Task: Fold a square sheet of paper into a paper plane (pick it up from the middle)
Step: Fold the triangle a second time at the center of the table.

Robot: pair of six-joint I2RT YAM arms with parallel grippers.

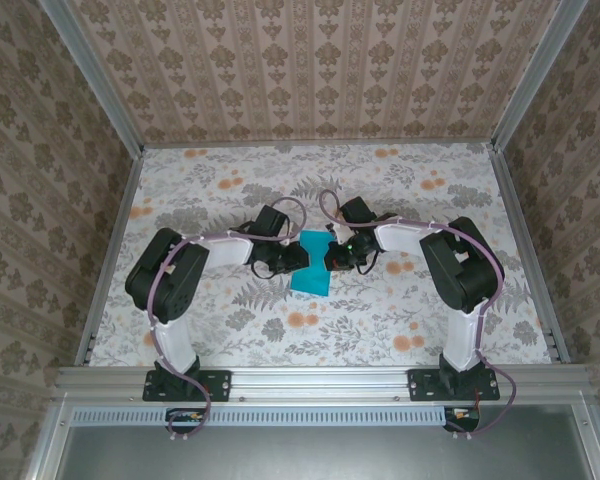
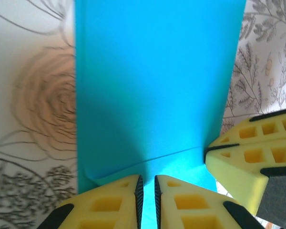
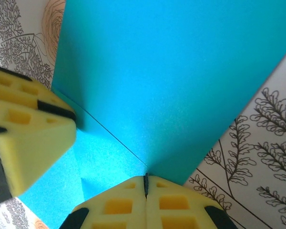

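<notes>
Worktop (image 1: 380,320) was covered in a pale floral print: grey fern leaves, orange blossoms. Enclosure was closed on three sides by back wall (image 1: 320,70), left wall (image 1: 30,200) and right wall (image 1: 580,200), all papered in beige striped damask. Corners were framed by aluminium posts (image 1: 94,75); worktop sides were bordered by matching rails (image 1: 107,270). Near edge was closed by a wider aluminium beam (image 1: 320,380), with a slotted white duct (image 1: 310,415) in front of it, then a dark grey panel (image 1: 320,455). Light was even and diffuse, shadows soft. Close up, the print was seen as an orange rose outline (image 2: 43,109) and grey fern sprigs (image 3: 257,157).
</notes>
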